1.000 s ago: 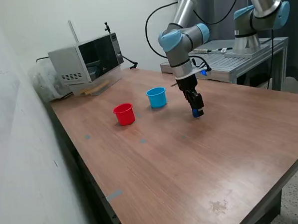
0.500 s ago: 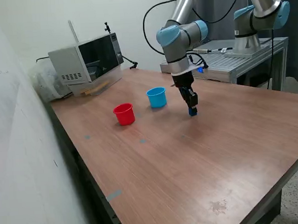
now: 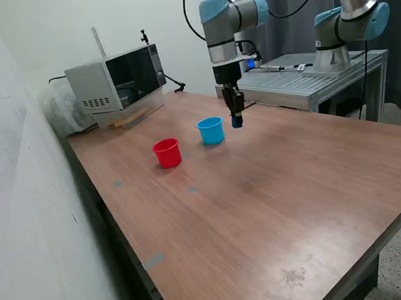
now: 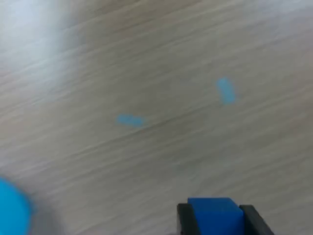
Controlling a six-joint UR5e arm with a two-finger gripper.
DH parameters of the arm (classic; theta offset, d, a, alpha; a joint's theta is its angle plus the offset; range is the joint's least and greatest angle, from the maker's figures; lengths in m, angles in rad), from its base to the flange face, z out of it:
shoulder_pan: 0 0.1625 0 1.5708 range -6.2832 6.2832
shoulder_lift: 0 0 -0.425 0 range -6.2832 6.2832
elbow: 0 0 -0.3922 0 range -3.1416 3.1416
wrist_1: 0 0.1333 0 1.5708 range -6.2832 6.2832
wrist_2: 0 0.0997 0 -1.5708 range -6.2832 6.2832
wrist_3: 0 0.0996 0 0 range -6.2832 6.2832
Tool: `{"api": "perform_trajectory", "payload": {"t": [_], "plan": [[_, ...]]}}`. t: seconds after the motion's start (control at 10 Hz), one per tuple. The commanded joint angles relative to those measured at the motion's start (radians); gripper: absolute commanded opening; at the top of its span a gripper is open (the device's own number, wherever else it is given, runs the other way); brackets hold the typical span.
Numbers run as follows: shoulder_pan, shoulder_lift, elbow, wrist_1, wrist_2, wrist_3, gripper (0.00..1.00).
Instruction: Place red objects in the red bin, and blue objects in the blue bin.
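The gripper [image 3: 237, 123] hung above the table [image 3: 271, 207], just beside the blue cup [image 3: 211, 130]; its fingers pinched a blue cube [image 4: 215, 215]; the red cup [image 3: 167, 153] stood nearby.

A robotics lab: a grey-and-blue jointed robot arm [image 3: 228, 14] beside a long wood-grain tabletop [image 3: 271, 207], a slatted metal bench [image 3: 311, 84], and a silver microwave [image 3: 116, 77] at the tabletop's far corner.

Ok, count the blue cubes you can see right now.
1. The blue cube is clamped in the pincer, raised beside the light blue cup. Others may sit hidden inside the cups.
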Motion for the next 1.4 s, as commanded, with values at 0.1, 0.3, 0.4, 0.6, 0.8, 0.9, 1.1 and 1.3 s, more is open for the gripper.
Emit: {"api": "perform_trajectory", "payload": {"t": [0.1, 0.3, 0.4, 0.6, 0.8, 0.9, 1.1, 1.3], "plan": [[-0.14, -0.051, -0.004, 0.028, -0.025, -0.081, 0.0], [-0.197, -0.051, -0.001, 0.038, -0.025, -0.112, 0.0], [-0.226, -0.051, 0.004, 0.038, -0.025, -0.129, 0.0], [-0.26, -0.044, 0.009, 0.036, -0.025, -0.146, 0.0], [-0.28, -0.021, 0.01, 0.029, -0.027, -0.155, 0.0], [-0.292, 0.001, 0.009, 0.025, -0.028, -0.163, 0.0], [-0.311, 0.018, 0.003, 0.022, -0.036, -0.17, 1.0], [-0.302, 0.018, 0.002, 0.028, -0.034, -0.181, 1.0]]}}
